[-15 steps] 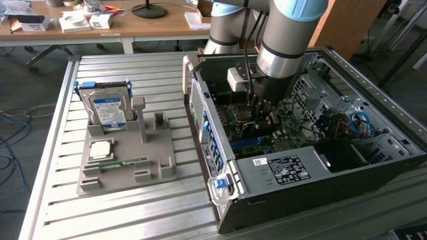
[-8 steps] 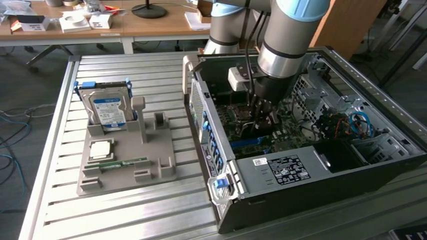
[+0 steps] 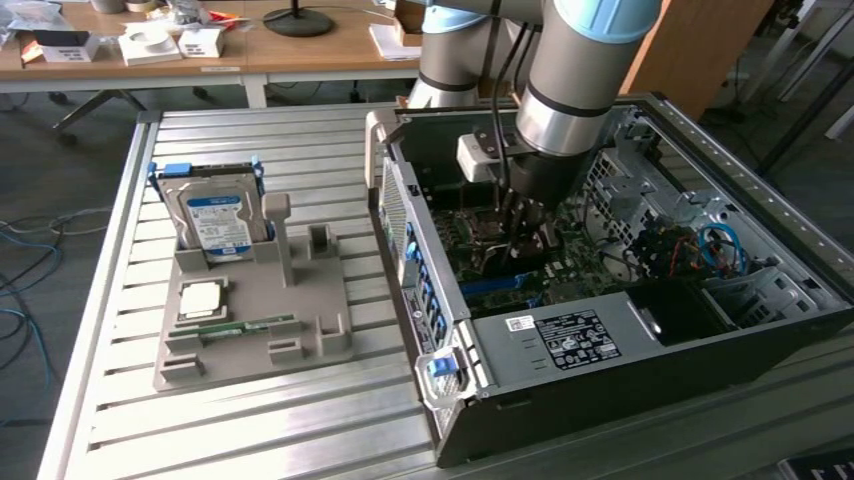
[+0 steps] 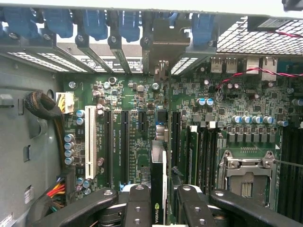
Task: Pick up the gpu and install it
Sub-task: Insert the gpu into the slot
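The gpu [image 4: 158,182] is seen edge-on in the wrist view, a thin dark card with a green logo. It stands upright over the green motherboard [image 4: 137,101], between two long black slots. Its far end stops short of the case's rear slot openings. My gripper [image 4: 160,208] is shut on the card, with one black finger [image 4: 138,203] on each side. In the exterior view the gripper [image 3: 523,232] reaches down into the open computer case [image 3: 747,170], low over the board. Whether the card's edge sits in a slot I cannot tell.
A grey holder [image 3: 310,335] on the slatted metal table, at the exterior view's left, carries a silver hard drive with a blue label [image 3: 216,220], a square chip [image 3: 200,298] and a green memory stick [image 3: 247,325]. Inside the case are a white slot [image 4: 90,142], a processor socket [image 4: 246,172] and cables [image 4: 45,106].
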Controlling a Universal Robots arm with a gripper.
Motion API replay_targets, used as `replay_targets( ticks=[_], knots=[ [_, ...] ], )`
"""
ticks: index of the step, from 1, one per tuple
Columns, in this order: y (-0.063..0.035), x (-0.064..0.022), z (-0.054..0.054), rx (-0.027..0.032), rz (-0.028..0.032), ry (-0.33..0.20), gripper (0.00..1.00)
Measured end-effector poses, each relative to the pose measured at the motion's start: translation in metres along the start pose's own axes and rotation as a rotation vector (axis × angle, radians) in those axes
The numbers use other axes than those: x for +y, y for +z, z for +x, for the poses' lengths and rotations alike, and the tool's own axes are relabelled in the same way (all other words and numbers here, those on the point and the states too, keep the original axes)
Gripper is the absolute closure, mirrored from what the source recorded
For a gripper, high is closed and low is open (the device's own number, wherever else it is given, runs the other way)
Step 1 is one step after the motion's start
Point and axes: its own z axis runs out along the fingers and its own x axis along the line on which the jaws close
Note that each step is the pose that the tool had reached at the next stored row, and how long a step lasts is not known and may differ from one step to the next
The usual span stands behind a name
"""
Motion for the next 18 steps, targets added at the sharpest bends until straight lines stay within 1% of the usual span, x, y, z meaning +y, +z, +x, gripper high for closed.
replay_targets(
  ticks=[5,10,15,18],
  knots=[
    [0.0001,0.0000,0.0000,0.0001,0.0000,0.000,0.74],
    [0.0039,0.0000,0.0001,-0.0001,0.0001,0.000,0.74],
    [0.0049,0.0000,0.0001,-0.0001,0.0001,0.000,0.74],
    [0.0079,0.0000,0.0002,0.0001,0.0000,0.000,0.74]
  ],
)
